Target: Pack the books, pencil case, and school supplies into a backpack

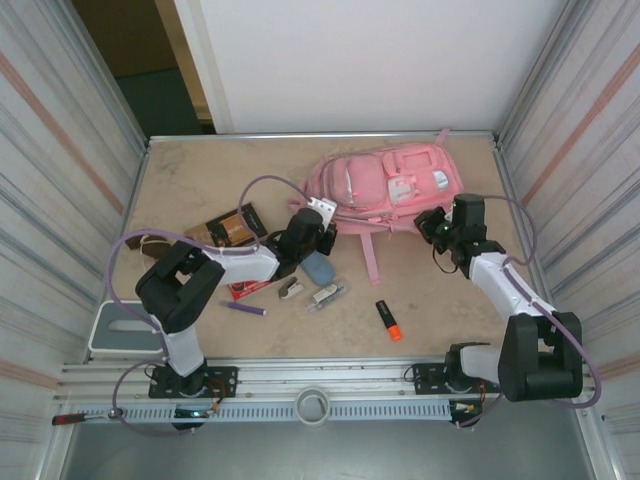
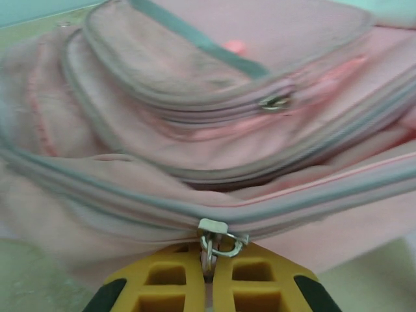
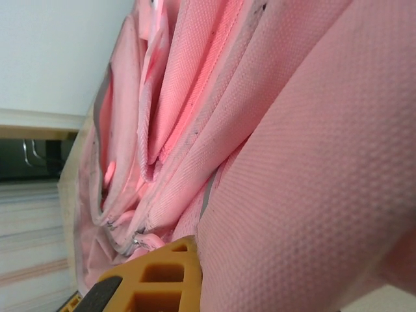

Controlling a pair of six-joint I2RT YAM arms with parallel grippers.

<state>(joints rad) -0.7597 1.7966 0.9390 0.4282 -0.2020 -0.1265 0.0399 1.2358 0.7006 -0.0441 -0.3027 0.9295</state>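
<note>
The pink backpack (image 1: 390, 182) lies flat at the back of the table. My left gripper (image 2: 209, 261) is shut on a metal zipper pull (image 2: 214, 239) at the backpack's (image 2: 195, 130) near-left edge, where its head (image 1: 308, 228) meets the fabric. My right gripper (image 1: 438, 226) is shut on a fold of backpack fabric (image 3: 305, 169) at the near-right edge; one yellow finger (image 3: 162, 276) shows and the cloth hides the other. The blue-grey pencil case (image 1: 318, 267) lies just below the left gripper. A dark book (image 1: 228, 228) and a red-and-white book (image 1: 250, 287) lie under the left arm.
A purple pen (image 1: 245, 308), a stapler-like piece (image 1: 291, 290), a clear clip-like piece (image 1: 327, 294) and an orange-and-black highlighter (image 1: 388, 320) lie across the front of the table. A brown-and-white lump with a cord (image 1: 150, 245) sits at the left. Corrugated walls close in both sides.
</note>
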